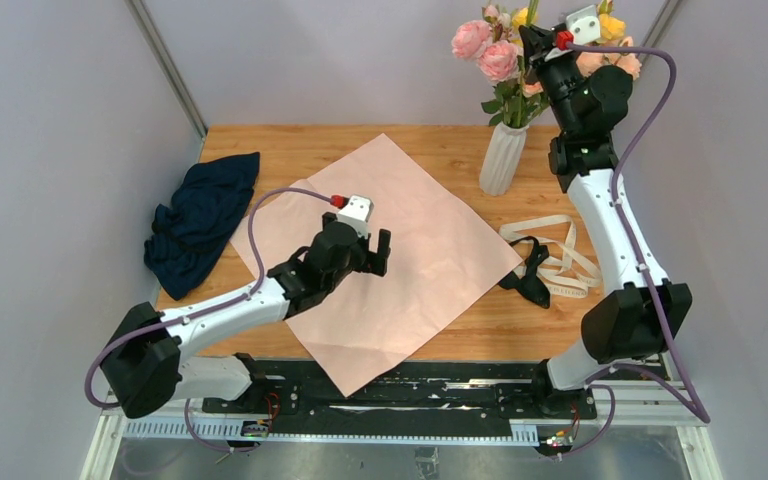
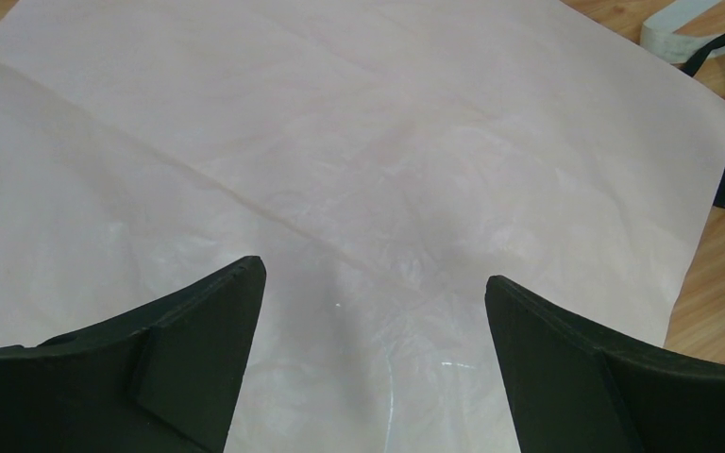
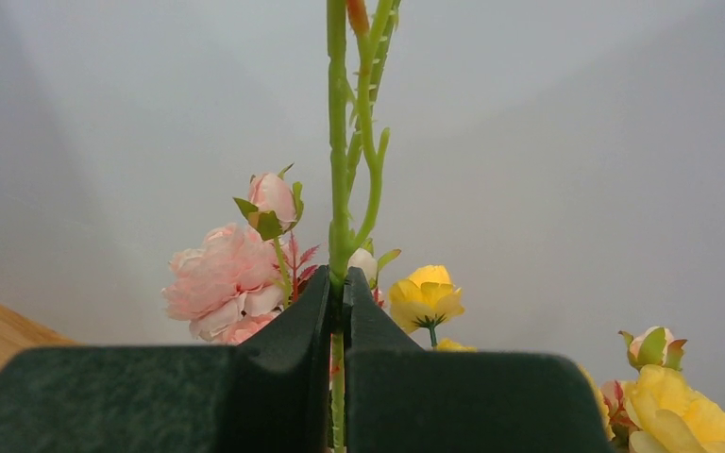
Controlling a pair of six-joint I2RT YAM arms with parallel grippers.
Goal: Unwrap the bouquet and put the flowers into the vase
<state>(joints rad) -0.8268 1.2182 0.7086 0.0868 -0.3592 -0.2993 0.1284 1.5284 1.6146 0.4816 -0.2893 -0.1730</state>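
Left gripper (image 2: 376, 278) wide open above flat pink paper (image 2: 340, 142) | right gripper (image 3: 340, 283) closed on green stem (image 3: 338, 189) | flowers (image 1: 498, 60) in white vase (image 1: 503, 160), far right of table (image 1: 440, 150) | black ribbon (image 1: 530, 282) beside paper

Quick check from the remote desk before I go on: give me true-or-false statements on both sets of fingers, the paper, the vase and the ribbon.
1. The right fingers are closed on a green stem. True.
2. The left fingers grip the pink paper. False: they stand open above it, holding nothing.
3. The pink paper lies spread flat on the table. True.
4. The vase lies tipped over. False: it stands upright at the far right of the table, with roses in it.
5. The black ribbon is tied round the paper. False: it lies loose on the table, to the right of the paper.
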